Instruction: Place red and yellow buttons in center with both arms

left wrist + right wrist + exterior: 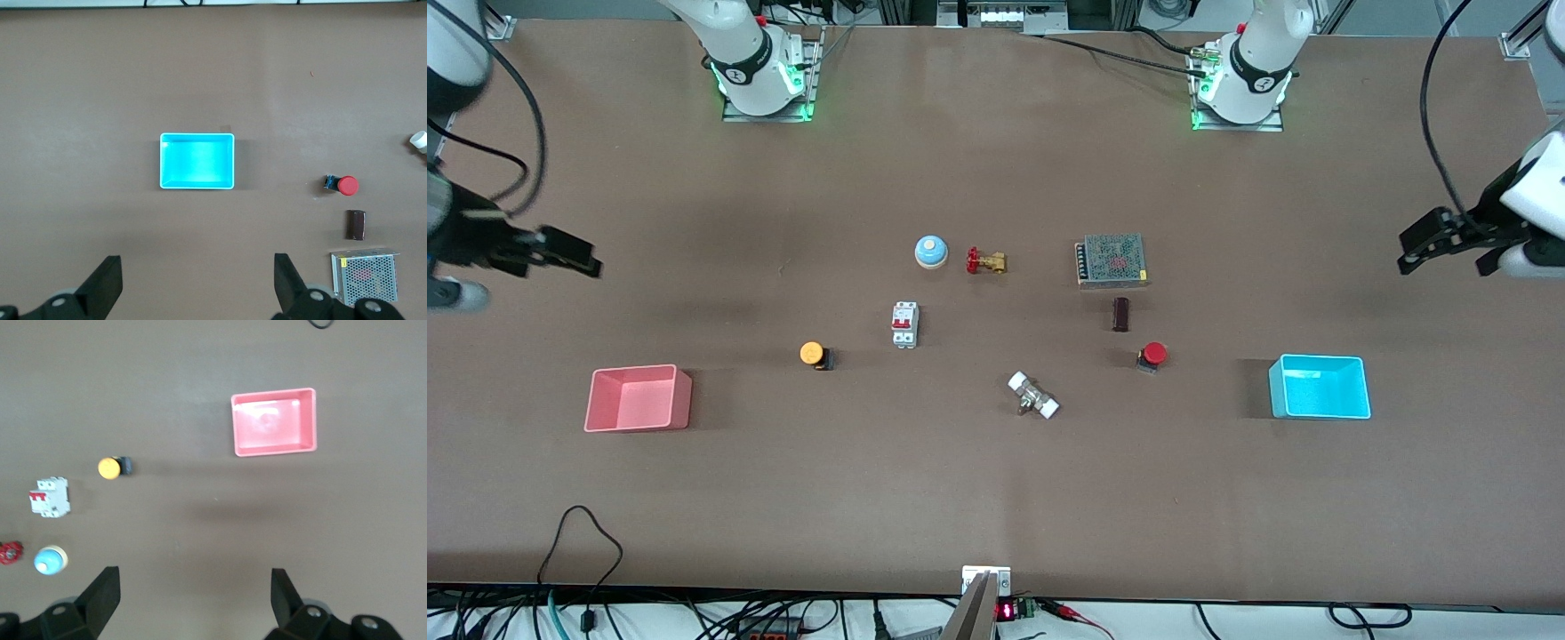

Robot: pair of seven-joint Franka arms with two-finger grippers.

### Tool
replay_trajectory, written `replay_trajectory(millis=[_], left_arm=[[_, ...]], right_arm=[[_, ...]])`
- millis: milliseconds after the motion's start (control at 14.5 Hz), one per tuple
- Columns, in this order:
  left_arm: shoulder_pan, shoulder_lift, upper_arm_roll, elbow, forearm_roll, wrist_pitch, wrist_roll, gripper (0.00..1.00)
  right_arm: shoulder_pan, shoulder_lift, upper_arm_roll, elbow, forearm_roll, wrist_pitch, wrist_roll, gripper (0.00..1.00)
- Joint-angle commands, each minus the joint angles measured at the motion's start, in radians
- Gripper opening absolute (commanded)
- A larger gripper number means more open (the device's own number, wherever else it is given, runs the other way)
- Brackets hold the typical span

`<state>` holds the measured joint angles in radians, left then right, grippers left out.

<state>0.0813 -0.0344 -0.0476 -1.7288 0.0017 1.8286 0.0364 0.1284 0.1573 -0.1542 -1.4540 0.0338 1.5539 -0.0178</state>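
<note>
The red button [1153,356] lies on its side on the brown tabletop [996,480], toward the left arm's end; it also shows in the left wrist view [346,185]. The orange-yellow button [814,354] lies on its side toward the right arm's end, and shows in the right wrist view [110,467]. My left gripper [1409,253] hangs open and empty over the table's edge at the left arm's end, its fingers [107,283] wide apart. My right gripper [587,260] hangs open and empty over the right arm's end, fingers [103,593] wide apart.
A cyan tray [1320,386] sits near the red button, a pink tray [639,398] near the yellow one. Between the buttons lie a blue bell [930,252], a brass valve [986,261], a white breaker [904,324], a white-ended fitting [1033,396], a mesh-topped metal box [1112,260] and a dark block [1120,314].
</note>
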Motion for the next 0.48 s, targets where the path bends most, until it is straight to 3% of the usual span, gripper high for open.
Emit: replay_trajectory(millis=[0, 414], left_arm=[[0.017, -0.061, -0.012, -0.028, 0.017, -0.014, 0.025, 1.0], [0.015, -0.071, -0.009, 0.007, 0.014, -0.046, 0.019, 1.0]], right_arm=[[-0.003, -0.067, 0.044, -0.078, -0.041, -0.012, 0.002, 1.0], [-0.007, -0.156, 0.035, -0.175, -0.04, -0.014, -0.002, 1.0]])
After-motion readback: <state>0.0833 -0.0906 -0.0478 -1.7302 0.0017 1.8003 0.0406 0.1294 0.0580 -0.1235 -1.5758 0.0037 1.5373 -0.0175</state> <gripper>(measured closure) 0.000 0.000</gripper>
